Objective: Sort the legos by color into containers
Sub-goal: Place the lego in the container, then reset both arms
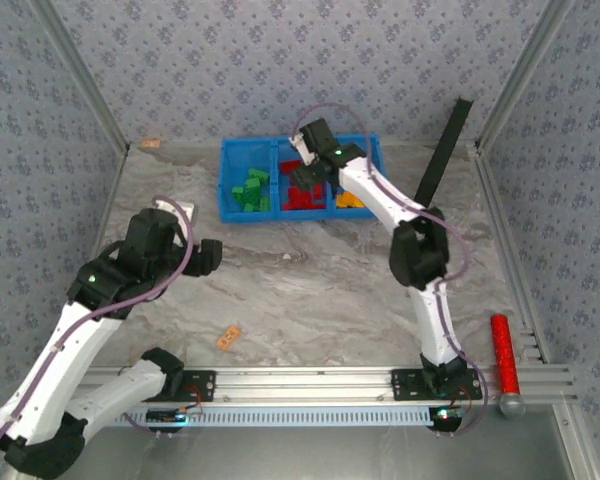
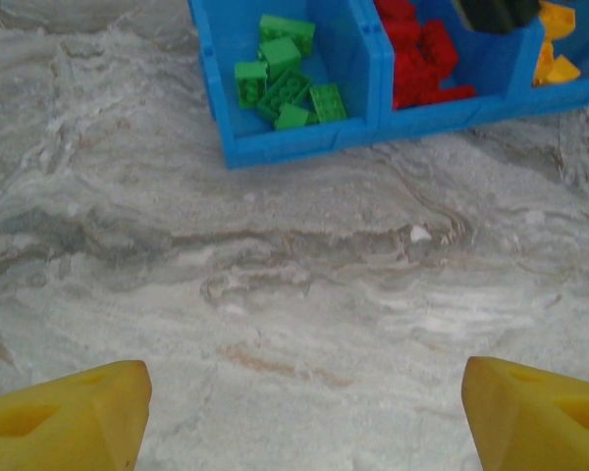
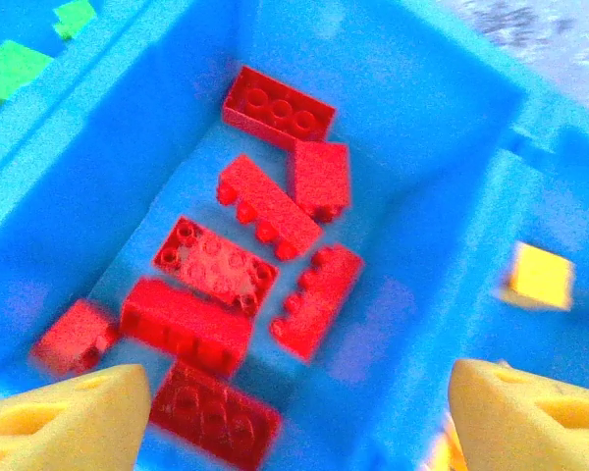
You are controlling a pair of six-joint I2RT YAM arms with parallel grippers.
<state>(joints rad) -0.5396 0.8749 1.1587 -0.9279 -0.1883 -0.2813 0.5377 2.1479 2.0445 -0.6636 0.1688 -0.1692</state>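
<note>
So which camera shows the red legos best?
Right wrist view: the red legos lie close below, individual studs visible. Left wrist view shows them small, near its top edge; top external shows just a small red patch.

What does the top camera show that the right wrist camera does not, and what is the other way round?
Top camera, not wrist: a peach piece on the table, a red cylinder near the right rail, and a black bar leaning at the back. Right wrist camera, not top: the studs on the red bricks, eight countable. Both: the blue tray, the red bricks in its middle compartment, and green bricks and yellow bricks on either side.
</note>
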